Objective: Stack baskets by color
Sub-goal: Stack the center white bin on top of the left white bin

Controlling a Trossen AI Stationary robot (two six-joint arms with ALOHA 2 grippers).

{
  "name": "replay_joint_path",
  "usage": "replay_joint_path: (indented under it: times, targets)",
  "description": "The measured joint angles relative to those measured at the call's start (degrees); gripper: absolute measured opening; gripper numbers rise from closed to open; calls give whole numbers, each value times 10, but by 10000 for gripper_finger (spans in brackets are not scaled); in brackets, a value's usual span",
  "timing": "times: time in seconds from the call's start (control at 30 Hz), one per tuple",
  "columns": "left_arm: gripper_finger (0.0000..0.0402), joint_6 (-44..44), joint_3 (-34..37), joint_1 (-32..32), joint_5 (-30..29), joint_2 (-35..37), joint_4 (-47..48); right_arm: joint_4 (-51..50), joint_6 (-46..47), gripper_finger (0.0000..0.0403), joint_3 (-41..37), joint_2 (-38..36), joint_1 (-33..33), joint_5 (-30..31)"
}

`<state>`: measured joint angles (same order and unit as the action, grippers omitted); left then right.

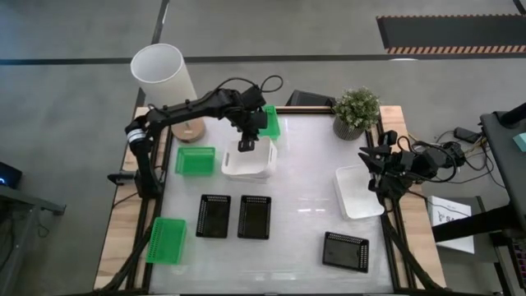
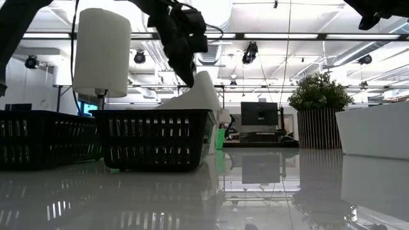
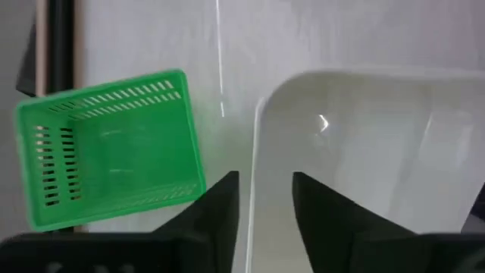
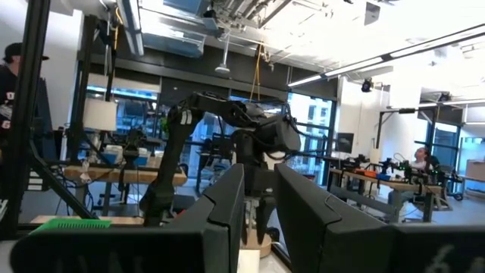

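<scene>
A white basket (image 1: pixel 246 161) sits mid-table toward the far side; its wall (image 3: pixel 256 152) runs between the open fingers of my left gripper (image 1: pixel 245 148), which points down at it from above. Both fingers (image 3: pixel 220 208) stand apart from the wall. Green baskets lie at the white basket's left (image 1: pixel 195 160), behind it (image 1: pixel 271 121) and at the near left (image 1: pixel 167 240). Two black baskets (image 1: pixel 214 216) (image 1: pixel 254 216) rest side by side near the middle, a third (image 1: pixel 345 251) at the near right. Another white basket (image 1: pixel 359 191) lies at the right, below my right gripper (image 1: pixel 370 160), which is raised, slightly open and holds nothing.
A tall white lampshade (image 1: pixel 164 74) stands at the far left corner and a potted plant (image 1: pixel 356 111) at the far right. Cables and equipment (image 1: pixel 460 156) lie beyond the table's right edge. Bare table shows in the middle, between the black baskets and the right white basket.
</scene>
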<state>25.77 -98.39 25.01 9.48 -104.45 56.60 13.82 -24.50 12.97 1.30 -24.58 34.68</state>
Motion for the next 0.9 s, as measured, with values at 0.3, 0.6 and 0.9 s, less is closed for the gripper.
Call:
replay_joint_path:
  times: [0.3, 0.6, 0.9]
  targets:
    - [127, -74, 22, -79, -1, 75, -1, -2, 5, 68, 0, 0, 0, 0]
    - [128, -172, 124, -182, -94, 108, -22, -15, 29, 68, 0, 1, 0, -1]
    - [128, -210, 200, -203, -98, 108, -83, -16, 36, 68, 0, 1, 0, -2]
